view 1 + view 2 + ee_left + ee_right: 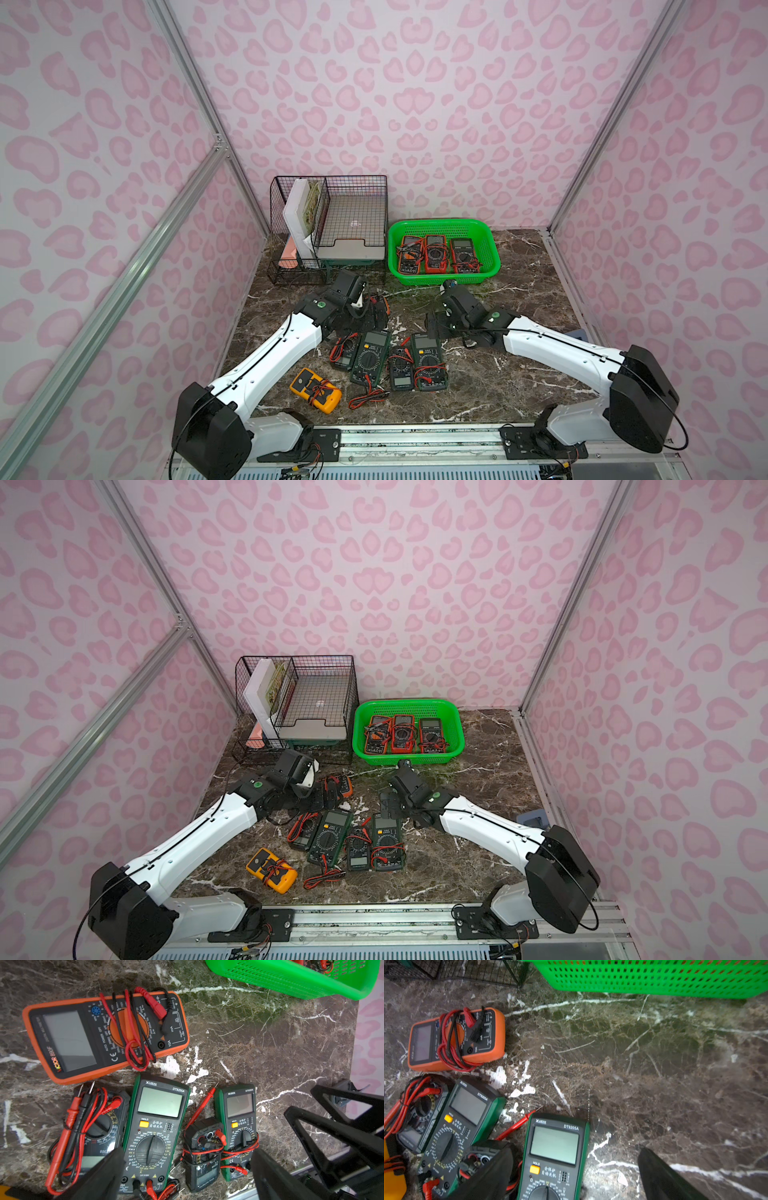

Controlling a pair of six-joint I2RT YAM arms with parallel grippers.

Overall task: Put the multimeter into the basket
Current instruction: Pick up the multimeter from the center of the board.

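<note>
Now | left gripper (187, 1154) spread | right gripper (576, 1152) spread | perforated green plastic basket (440, 277) | veined, perhaps marble, tabletop (519, 332)

place: robot lab booth | cues: aluminium frame (137, 266), pink printed walls (415, 104)

1. A green basket (654, 978) is set on the marble table (654, 1064) beside a wire rack (467, 970).
2. An orange multimeter (425, 1047) is wrapped in red and black leads.
3. A green multimeter (554, 1147) is seen face up between the spread fingers of the right gripper (575, 1150).
4. A second green multimeter (467, 1109) is laid nearby.
</note>
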